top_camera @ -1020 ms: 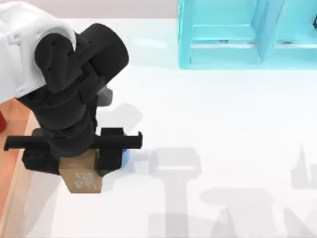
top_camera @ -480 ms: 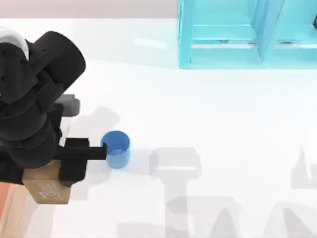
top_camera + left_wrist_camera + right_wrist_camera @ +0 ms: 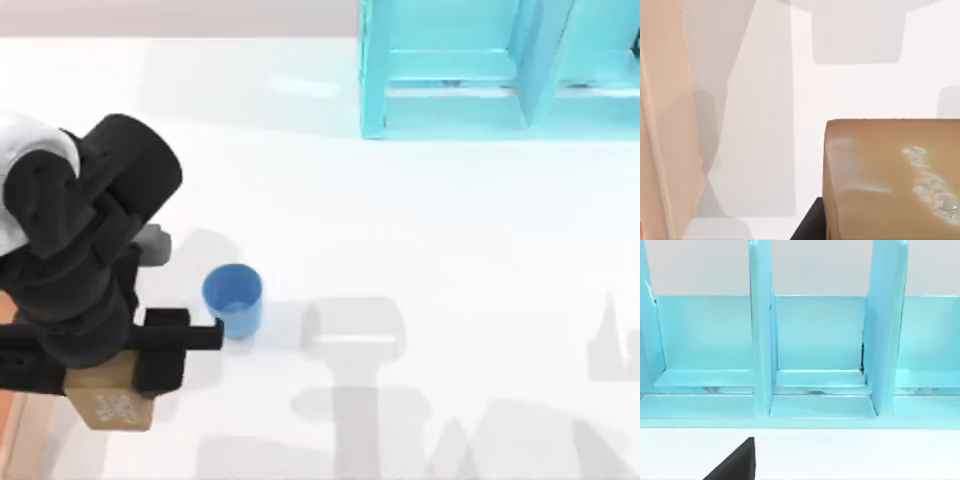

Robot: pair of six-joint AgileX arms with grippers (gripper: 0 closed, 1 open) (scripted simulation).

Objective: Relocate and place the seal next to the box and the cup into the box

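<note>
My left gripper (image 3: 100, 378) is shut on the seal (image 3: 113, 405), a golden-brown block whose white-marked face points up, at the table's front left. The seal hangs just right of the box's light-wood wall (image 3: 8, 440), which shows as a sliver at the left edge. In the left wrist view the seal (image 3: 890, 185) is close up and the box wall (image 3: 665, 130) runs beside it, with white table between them. The blue cup (image 3: 232, 297) stands upright on the table, right of the gripper and apart from it.
A cyan shelf unit (image 3: 500, 70) stands at the back right, seen close in the right wrist view as the cyan shelf (image 3: 815, 355), with a dark finger (image 3: 735, 466) of the right gripper in front. Grey shadows cross the white table's front.
The left arm carried the seal leftward toward the box, uncovering the blue cup, then shifted slightly forward. The cup has not moved.
</note>
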